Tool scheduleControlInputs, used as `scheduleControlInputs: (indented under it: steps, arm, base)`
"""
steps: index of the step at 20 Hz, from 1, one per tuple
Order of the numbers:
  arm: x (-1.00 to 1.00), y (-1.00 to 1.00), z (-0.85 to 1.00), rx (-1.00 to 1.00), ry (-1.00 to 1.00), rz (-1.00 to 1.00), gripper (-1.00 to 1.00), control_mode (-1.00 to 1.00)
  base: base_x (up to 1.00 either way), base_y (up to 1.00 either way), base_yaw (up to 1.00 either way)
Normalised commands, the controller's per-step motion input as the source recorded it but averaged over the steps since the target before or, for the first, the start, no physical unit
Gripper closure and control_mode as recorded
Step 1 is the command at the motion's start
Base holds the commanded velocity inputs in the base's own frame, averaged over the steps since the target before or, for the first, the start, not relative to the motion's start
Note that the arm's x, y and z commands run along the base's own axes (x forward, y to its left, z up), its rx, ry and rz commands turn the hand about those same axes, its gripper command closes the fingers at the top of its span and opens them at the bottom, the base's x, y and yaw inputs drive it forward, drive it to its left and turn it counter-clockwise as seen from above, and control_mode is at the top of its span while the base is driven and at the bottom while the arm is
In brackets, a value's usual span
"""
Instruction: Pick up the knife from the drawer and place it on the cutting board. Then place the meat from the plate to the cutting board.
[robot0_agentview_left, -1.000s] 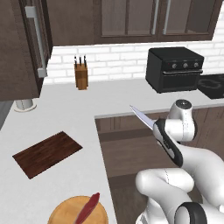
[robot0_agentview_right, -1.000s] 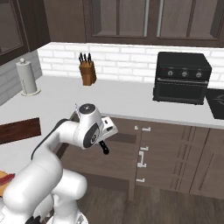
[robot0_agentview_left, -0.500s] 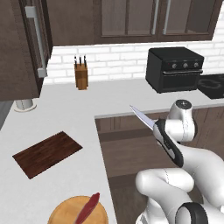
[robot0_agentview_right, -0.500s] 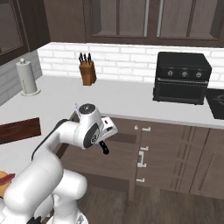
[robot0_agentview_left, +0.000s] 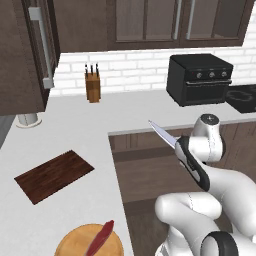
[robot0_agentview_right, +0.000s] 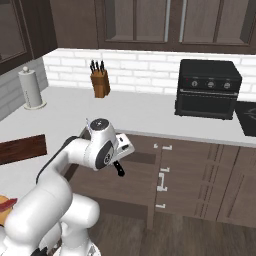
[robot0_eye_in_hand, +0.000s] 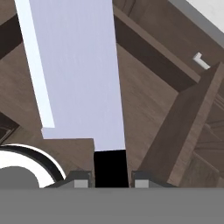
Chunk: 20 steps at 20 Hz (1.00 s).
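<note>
You've got the knife (robot0_agentview_left: 161, 133) up in the air over the open drawer (robot0_agentview_left: 150, 175), silver blade pointing up and left, black handle (robot0_eye_in_hand: 111, 168) pinched at the hand. Drawer is dark brown wood, pulled out. Cutting board (robot0_agentview_left: 54, 175), dark reddish wood, lies flat on the counter, bare. Red meat (robot0_agentview_left: 100, 238) strip lies on the round tan plate (robot0_agentview_left: 75, 243), near the board.

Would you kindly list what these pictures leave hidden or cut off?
- Knife handle: left base view, behind the arm; hand view, cut by the bottom edge.
- Drawer interior: left base view, partly covered by the arm.
- Plate: left base view, cut by the bottom edge.
- Cutting board: right base view, cut by the left edge.
</note>
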Motion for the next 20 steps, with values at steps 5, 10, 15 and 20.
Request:
scheduleControlInputs:
  steps: [5, 10, 15, 20]
  arm:
    - [0.00, -0.01, -0.02, 0.00, 0.01, 0.01, 1.00, 1.00]
    - [0.00, 0.00, 0.00, 0.00, 0.00, 0.00, 1.00, 1.00]
    - [0.00, 0.00, 0.00, 0.00, 0.00, 0.00, 1.00, 1.00]
    - [0.00, 0.00, 0.00, 0.00, 0.00, 0.00, 1.00, 1.00]
  base:
    - [0.00, -0.46, 0.35]
    - [0.00, -0.43, 0.68]
    - [0.00, -0.12, 0.79]
    - [0.00, 0.00, 0.79]
